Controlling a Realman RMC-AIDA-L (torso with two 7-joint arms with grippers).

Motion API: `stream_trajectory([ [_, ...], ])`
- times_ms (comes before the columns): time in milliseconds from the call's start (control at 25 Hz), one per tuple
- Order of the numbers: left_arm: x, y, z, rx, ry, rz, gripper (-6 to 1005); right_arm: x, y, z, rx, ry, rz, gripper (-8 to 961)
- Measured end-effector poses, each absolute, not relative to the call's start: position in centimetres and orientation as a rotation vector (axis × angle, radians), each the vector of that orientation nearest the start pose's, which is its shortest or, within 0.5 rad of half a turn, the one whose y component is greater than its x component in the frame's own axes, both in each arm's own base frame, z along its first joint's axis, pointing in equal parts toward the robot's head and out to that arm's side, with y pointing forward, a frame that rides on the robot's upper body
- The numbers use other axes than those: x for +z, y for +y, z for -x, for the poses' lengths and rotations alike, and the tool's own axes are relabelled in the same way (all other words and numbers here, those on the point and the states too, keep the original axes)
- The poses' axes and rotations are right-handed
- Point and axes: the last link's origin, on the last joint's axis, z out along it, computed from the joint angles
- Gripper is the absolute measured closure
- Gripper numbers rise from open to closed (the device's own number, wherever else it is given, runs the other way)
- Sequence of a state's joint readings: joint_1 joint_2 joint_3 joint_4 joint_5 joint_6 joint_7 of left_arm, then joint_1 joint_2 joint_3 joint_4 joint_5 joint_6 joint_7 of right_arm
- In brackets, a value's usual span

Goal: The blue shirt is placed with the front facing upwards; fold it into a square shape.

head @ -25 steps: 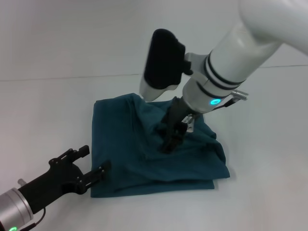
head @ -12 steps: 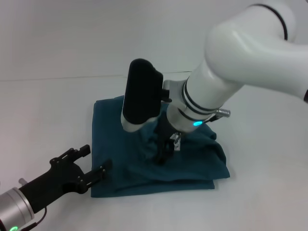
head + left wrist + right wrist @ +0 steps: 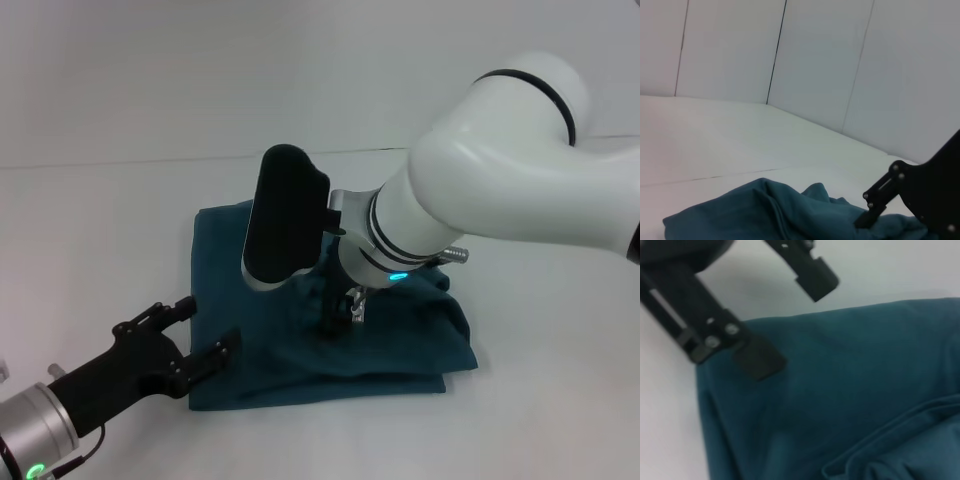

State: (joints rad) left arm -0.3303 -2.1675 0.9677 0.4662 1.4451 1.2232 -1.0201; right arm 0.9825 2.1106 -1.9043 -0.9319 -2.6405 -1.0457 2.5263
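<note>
blue shirt (image 3: 270,300): matt cloth | table (image 3: 100,240): smooth white

Shirt (image 3: 280,310) on table (image 3: 100,220), centre; right gripper (image 3: 333,322) on its middle; left gripper (image 3: 195,335) at near-left corner

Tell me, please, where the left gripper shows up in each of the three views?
Head view: left gripper, open, at the blue shirt's near left corner.
Left wrist view: one dark part of it at the edge, over the shirt.
Right wrist view: open over the shirt.
Shared landmark: the shirt.
</note>
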Motion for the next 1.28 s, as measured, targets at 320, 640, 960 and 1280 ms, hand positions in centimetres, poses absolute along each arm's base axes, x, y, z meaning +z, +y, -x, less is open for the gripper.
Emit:
stream_trajectory([
  [320, -6.1, 29.8, 29.3, -0.814, -0.707, 2.342, 203, -10.7, 40.1, -9.9, -0.635, 0.048, 2.553, 311],
  [640, -6.1, 29.8, 29.2, -0.816, -0.709, 2.347, 204, -9.2, 41.5, -10.7, -0.588, 0.162, 2.450, 710],
  [960, -6.1, 29.9, 29.1, -0.818, -0.707, 2.348, 204, -6.0, 43.6, -12.3, -0.453, 0.397, 2.357, 895],
  [1280, -6.0, 30.0, 28.9, -0.835, -0.711, 2.349, 203, -2.5, 45.2, -15.5, -0.362, 0.587, 2.215, 892],
])
